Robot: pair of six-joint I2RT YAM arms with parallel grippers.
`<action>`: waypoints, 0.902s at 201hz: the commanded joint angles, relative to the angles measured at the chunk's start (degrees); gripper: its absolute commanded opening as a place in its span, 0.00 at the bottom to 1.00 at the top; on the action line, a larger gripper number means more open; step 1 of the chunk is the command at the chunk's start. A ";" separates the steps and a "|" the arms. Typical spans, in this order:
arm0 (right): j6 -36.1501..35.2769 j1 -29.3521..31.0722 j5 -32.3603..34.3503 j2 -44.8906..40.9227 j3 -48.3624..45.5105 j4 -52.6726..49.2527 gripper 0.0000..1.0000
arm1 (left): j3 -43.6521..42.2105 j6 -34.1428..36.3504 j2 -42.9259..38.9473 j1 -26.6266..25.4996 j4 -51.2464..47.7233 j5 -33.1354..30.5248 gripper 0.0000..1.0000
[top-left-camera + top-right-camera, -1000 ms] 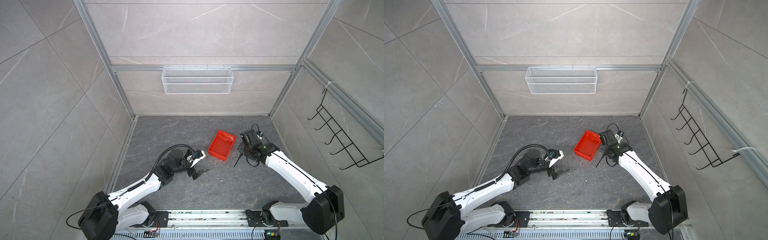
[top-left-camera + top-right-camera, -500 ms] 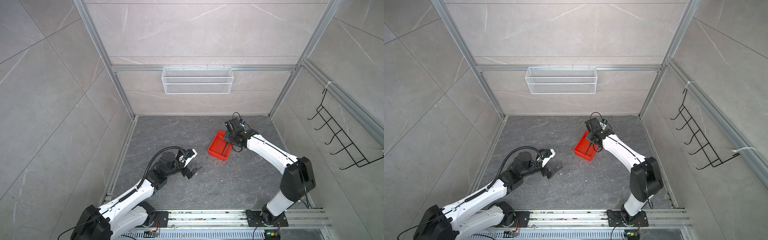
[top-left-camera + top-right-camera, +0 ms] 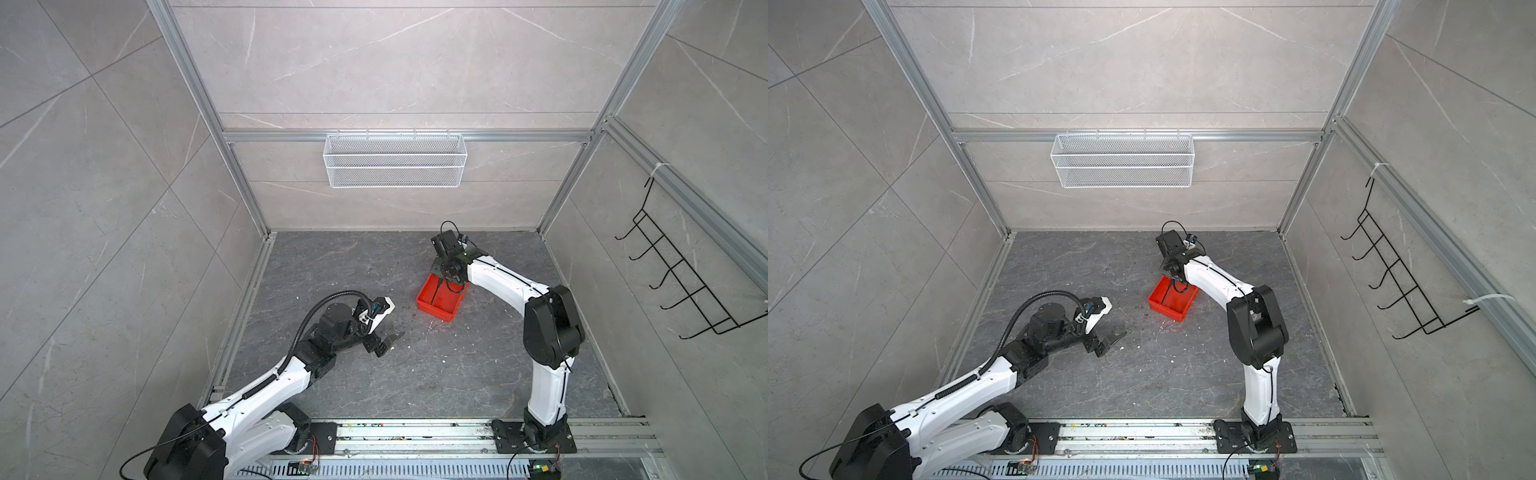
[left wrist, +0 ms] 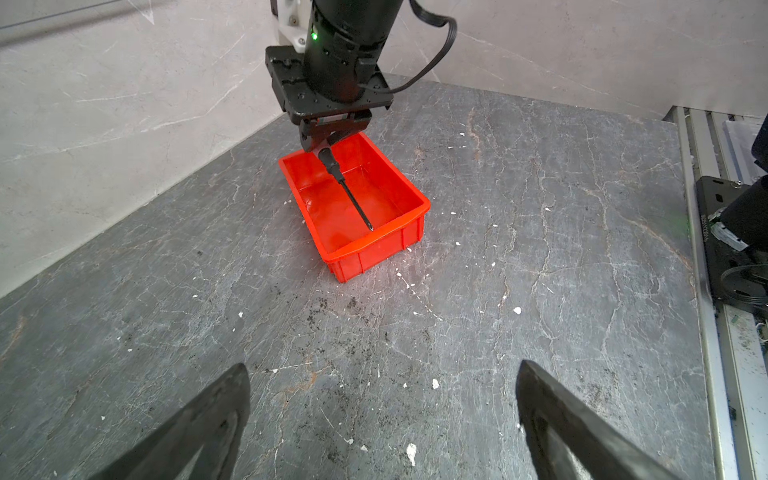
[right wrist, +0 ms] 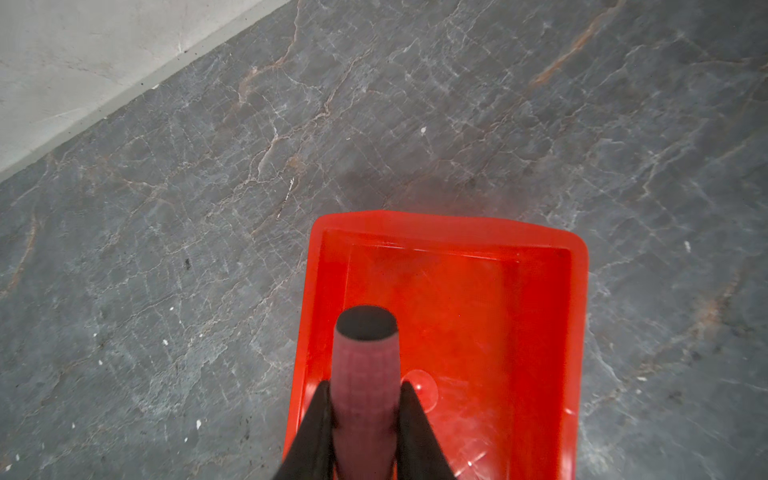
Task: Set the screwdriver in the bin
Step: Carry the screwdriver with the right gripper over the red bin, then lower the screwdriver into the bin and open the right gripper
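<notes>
Since a second ago my right arm has swung from the floor to the right of the bin over its far end, carrying the tool with it. The bin sits about where it was, and the left gripper has barely shifted.

The screwdriver point(image 4: 347, 189) hangs slanted above the bin point(image 4: 374, 255), handle up and thin dark shaft angled down into the tray. Its tip is close to the inside of the end wall nearest my left arm. I cannot tell whether the tip touches the tray bottom. In both top views the shaft shows as a dark line across the red interior point(image 3: 435, 291) point(image 3: 1168, 293).

The right gripper point(image 4: 328, 139) is clenched on the handle just above the black collar. The right wrist view shows the red handle point(image 5: 365, 374) pinched between the two black fingers point(image 5: 316, 415), with the tray's rim point(image 5: 449, 222) beyond it. From above, that gripper point(image 3: 440, 279) point(image 3: 1172, 279) sits over the end of the bin point(image 3: 434, 312) point(image 3: 1165, 311) closest to the back wall.

The bin rests flat on the dark stone floor point(image 3: 353, 266), right of middle and nearer the back edge than the front, with its long side skewed to the walls.

The left gripper point(image 3: 384, 343) point(image 3: 1111, 340) is well apart from the bin, left of middle and low over the floor. Its fingers point(image 4: 224, 399) are spread wide and hold nothing. White specks and dark grit litter the floor between it and the tray.

A white wire basket point(image 3: 395, 160) hangs on the back wall and a black hook rack point(image 3: 681, 282) on the right wall.
</notes>
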 commanded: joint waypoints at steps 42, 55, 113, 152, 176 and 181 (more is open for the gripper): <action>-0.93 -0.44 1.97 6.32 4.41 -0.94 0.01 | -0.72 1.05 -0.40 0.12 2.21 -0.60 1.00; -0.93 -0.44 2.33 7.28 4.67 -0.90 0.01 | -0.73 1.11 -0.61 0.12 1.96 -0.66 1.00; -0.57 -0.55 2.61 10.58 6.13 -0.84 0.03 | -1.00 1.05 -0.62 0.11 2.11 -0.70 1.00; -0.51 -0.70 2.48 11.05 6.12 -0.59 0.11 | -1.07 0.96 -1.03 0.10 1.88 -0.69 1.00; -0.97 -0.72 2.08 10.11 5.47 0.24 0.27 | -0.95 1.09 -1.57 0.12 1.26 -0.64 1.00; -1.05 -0.68 2.12 9.78 5.14 0.52 0.31 | -0.86 1.13 -1.73 0.08 1.03 -0.55 1.00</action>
